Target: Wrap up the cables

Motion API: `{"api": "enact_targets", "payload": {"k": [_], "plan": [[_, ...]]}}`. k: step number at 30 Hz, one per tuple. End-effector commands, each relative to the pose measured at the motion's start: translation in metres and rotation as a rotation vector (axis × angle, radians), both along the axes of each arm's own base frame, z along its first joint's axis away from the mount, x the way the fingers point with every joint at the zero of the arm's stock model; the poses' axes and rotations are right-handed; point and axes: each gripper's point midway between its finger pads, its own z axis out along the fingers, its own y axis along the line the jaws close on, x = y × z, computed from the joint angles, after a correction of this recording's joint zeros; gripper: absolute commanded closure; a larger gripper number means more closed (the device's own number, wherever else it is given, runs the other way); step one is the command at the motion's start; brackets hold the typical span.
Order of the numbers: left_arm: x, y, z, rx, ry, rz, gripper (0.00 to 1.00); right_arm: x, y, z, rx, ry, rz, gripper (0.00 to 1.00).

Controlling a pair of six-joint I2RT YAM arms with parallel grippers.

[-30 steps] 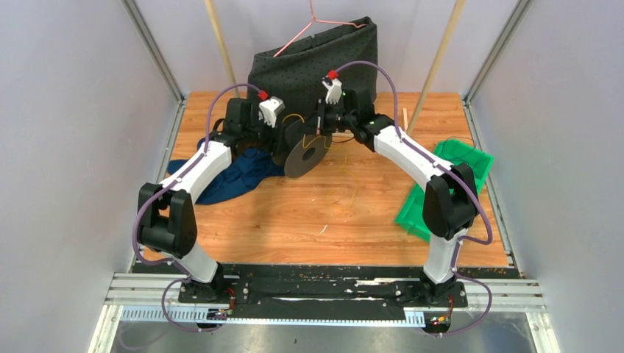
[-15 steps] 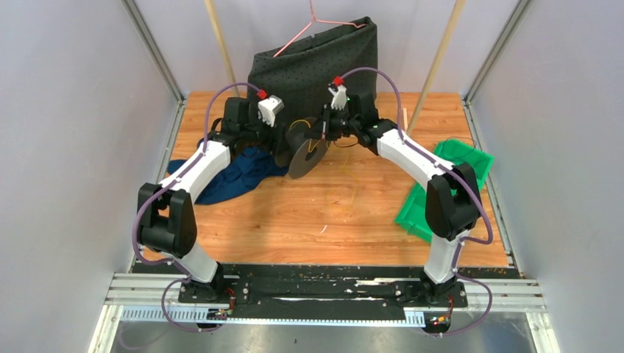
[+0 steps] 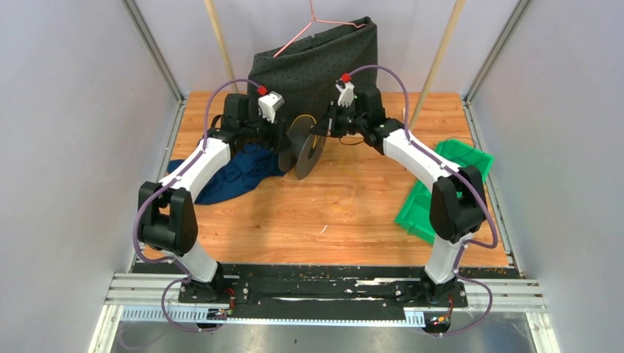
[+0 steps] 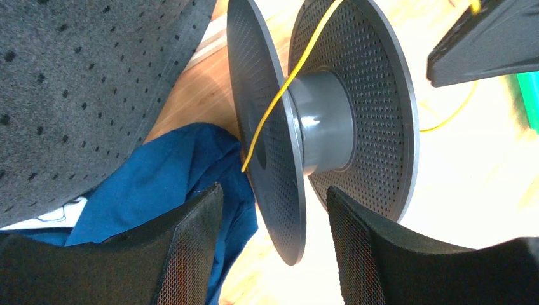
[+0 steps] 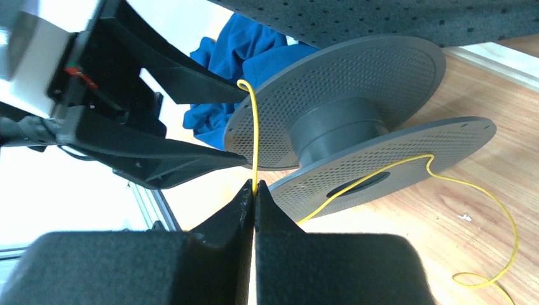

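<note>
Hardly begun, at a guess. On the near side of the spool (image 3: 305, 147): slack loops of cable (image 5: 255, 127) strewn on the worktop (image 3: 331, 220). At the spool itself: bare hub, only one strand crossing a flange. Just beyond: left claw (image 4: 273, 190) apart, straddling that flange, gaps either side; right claw (image 5: 255, 190) pinched together on the cable beside the rim. Left to do: nearly all the winding.

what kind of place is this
Probably a robot lab test cell, not a home: a wooden tabletop boxed in by plain grey walls, arms bolted to an aluminium rail, and staged props like a grey spool and green bin.
</note>
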Motion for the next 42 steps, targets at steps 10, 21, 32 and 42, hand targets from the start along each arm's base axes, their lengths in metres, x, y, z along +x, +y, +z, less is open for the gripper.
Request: {"api": "enact_targets", "payload": {"k": [10, 21, 32, 42], "plan": [[0.0, -0.002, -0.004, -0.028, 0.041, -0.011, 0.36, -0.021, -0.022, 0.055, 0.004, -0.149, -0.006, 0.99], [-0.009, -0.005, -0.004, -0.045, 0.065, -0.035, 0.34, -0.019, -0.017, 0.004, -0.036, -0.048, 0.012, 0.99], [-0.003, -0.005, -0.005, -0.067, 0.06, 0.01, 0.33, -0.02, 0.001, 0.002, -0.01, -0.029, 0.082, 0.99], [0.013, 0.001, 0.007, -0.025, -0.061, 0.142, 0.35, -0.017, 0.008, 0.001, 0.002, -0.014, 0.087, 0.99]]}}
